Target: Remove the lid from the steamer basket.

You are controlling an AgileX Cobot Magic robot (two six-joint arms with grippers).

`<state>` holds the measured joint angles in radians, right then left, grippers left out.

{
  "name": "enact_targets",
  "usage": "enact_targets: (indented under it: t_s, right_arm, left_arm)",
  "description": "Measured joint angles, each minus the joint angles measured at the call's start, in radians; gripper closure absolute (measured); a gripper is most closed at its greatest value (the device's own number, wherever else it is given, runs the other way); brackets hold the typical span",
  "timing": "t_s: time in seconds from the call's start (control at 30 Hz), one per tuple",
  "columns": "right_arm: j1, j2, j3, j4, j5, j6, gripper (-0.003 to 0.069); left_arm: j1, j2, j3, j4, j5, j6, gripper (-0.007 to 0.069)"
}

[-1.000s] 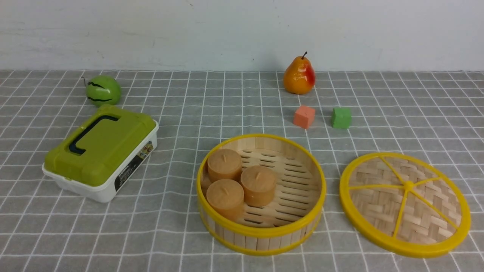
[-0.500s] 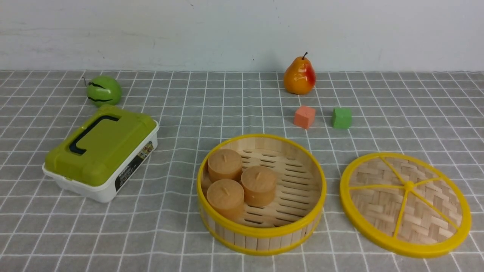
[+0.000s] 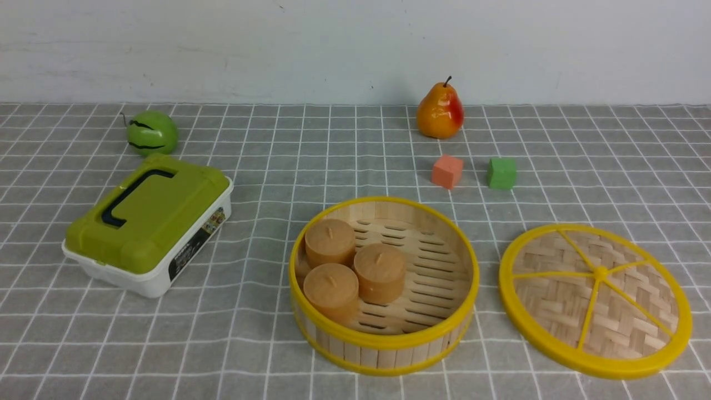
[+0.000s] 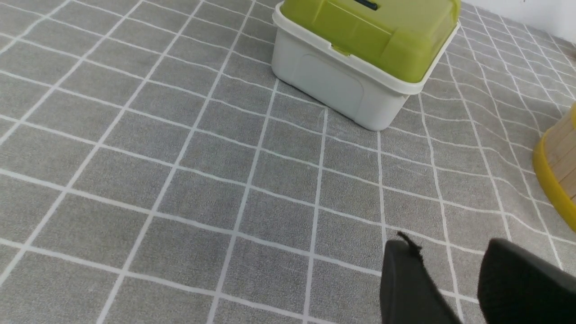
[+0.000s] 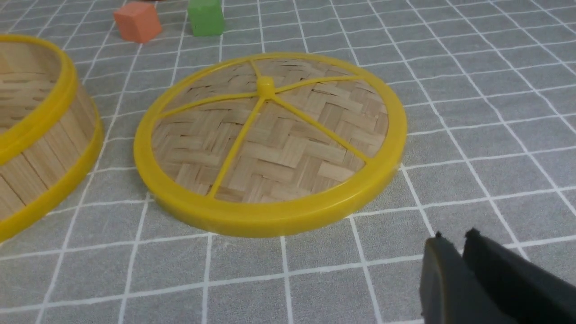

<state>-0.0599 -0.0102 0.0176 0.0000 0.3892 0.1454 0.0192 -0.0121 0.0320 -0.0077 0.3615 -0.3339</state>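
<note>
Right hand [image 5: 455, 238] slightly parted, left hand [image 4: 450, 245] wider, nothing held; lid [image 3: 622, 316] unmoved beside steamer basket [image 3: 383, 339], removal judged done.

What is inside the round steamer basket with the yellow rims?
Three round light-brown pieces sit on the slotted wooden floor of the steamer basket. The floor beneath them is covered, so unseen.
</note>
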Motion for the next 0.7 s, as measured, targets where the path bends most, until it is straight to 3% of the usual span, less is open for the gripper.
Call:
enact_targets:
  t_s: [0.7]
  right_arm:
    - [0.0, 0.0, 0.0, 0.0, 0.0, -0.008, 0.0603]
  left_arm:
    - [0.0, 0.0, 0.0, 0.0, 0.0, 0.0, 0.0386]
